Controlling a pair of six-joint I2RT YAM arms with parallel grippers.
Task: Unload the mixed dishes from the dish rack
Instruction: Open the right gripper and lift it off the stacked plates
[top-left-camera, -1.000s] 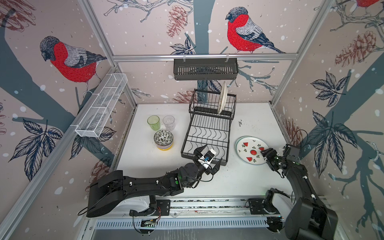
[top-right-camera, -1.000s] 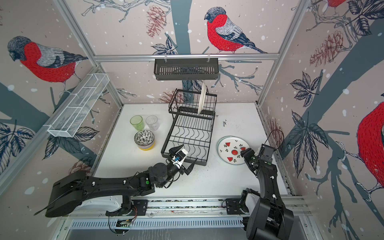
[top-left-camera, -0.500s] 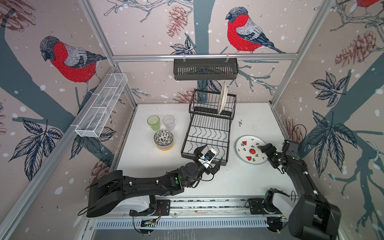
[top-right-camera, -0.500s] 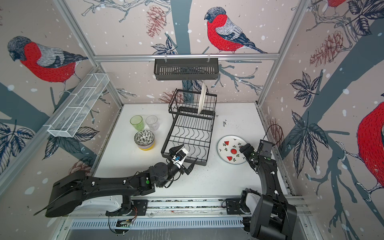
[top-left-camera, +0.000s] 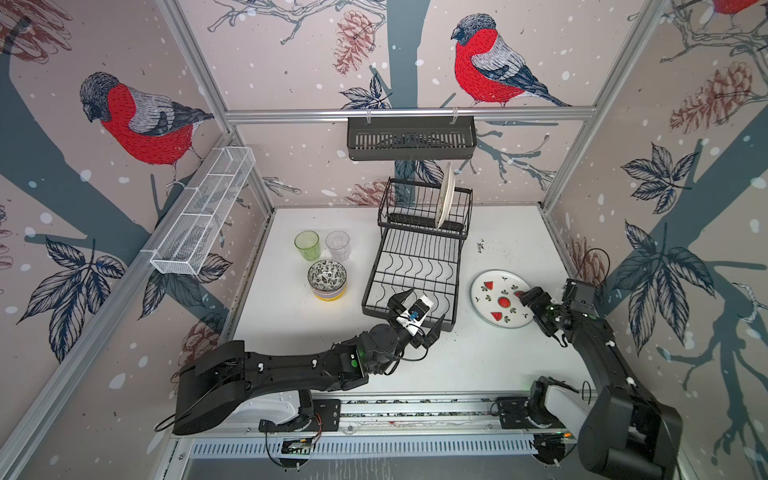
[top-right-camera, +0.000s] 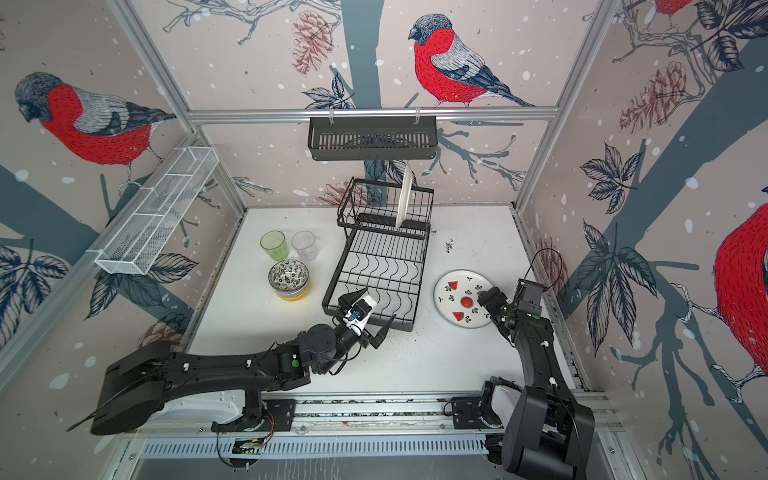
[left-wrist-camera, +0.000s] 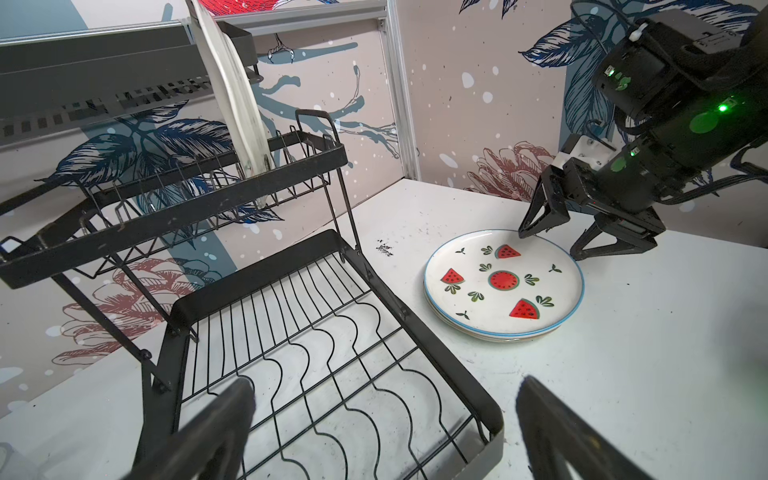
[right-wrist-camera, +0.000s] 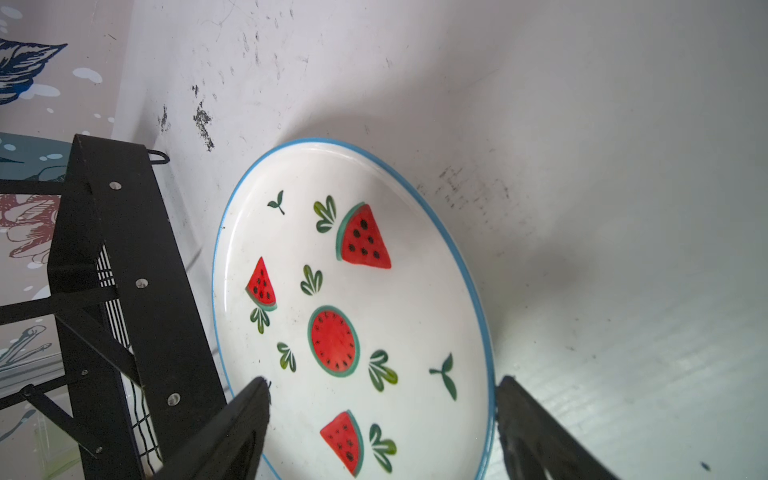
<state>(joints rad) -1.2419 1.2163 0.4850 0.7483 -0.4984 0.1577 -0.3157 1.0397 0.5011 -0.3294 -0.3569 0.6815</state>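
The black wire dish rack (top-left-camera: 415, 266) (top-right-camera: 382, 266) (left-wrist-camera: 291, 340) stands mid-table. One cream plate (top-left-camera: 445, 199) (top-right-camera: 405, 197) (left-wrist-camera: 232, 95) stands upright in its raised tier; the lower grid is bare. The watermelon-patterned plate (top-left-camera: 496, 297) (top-right-camera: 461, 299) (left-wrist-camera: 503, 286) (right-wrist-camera: 353, 311) lies on another plate to the rack's right. My right gripper (top-left-camera: 528, 297) (left-wrist-camera: 549, 245) (right-wrist-camera: 382, 382) is open at the plate's rim, one finger above the plate and one outside it. My left gripper (top-left-camera: 422, 307) (top-right-camera: 374, 307) (left-wrist-camera: 384, 384) hangs open over the rack's near corner, holding nothing. Left of the rack sit stacked bowls (top-left-camera: 327, 279), a green glass (top-left-camera: 308, 245) and a clear glass (top-left-camera: 338, 245).
A black slotted basket (top-left-camera: 411, 137) hangs on the back rail above the rack. A long white mesh basket (top-left-camera: 203, 212) is fixed to the left wall. Dark specks (top-left-camera: 481, 246) mark the table behind the plates. Walls close in on three sides.
The right gripper's jaws have spread wider, and it has shifted slightly toward the back along the plate's right edge. The left arm has stayed put.
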